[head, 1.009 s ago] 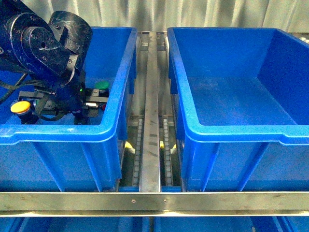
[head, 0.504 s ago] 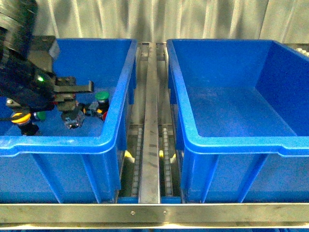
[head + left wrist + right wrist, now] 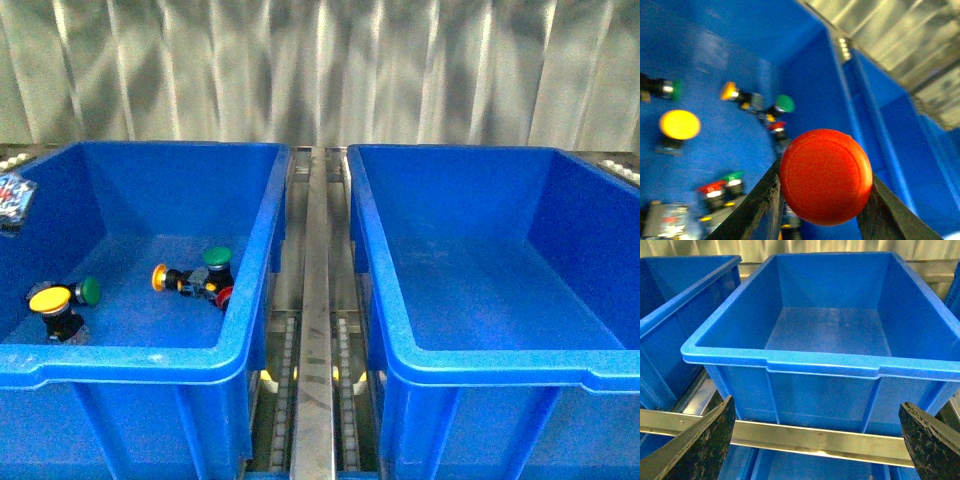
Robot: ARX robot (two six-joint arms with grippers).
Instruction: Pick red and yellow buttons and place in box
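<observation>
- Two blue bins sat side by side in the front view, the left bin (image 3: 250, 355) and the right bin (image 3: 480, 365), with a metal rail (image 3: 315, 300) running between them. A yellow button (image 3: 50, 298) stood on the left bin's floor, just beside a green button (image 3: 90, 290). A few more buttons clustered near that bin's right wall.
- From the left wrist view, the left tool (image 3: 824, 177) was clenched on a red button (image 3: 826, 170). The round cap was wedged between its two dark fingers (image 3: 755, 205) and held up above the left bin's floor, where the other buttons showed blurred.
- From the right wrist view, the right tool (image 3: 816, 405) was released, its fingers spread wide. It faced the near wall of the right bin.
</observation>
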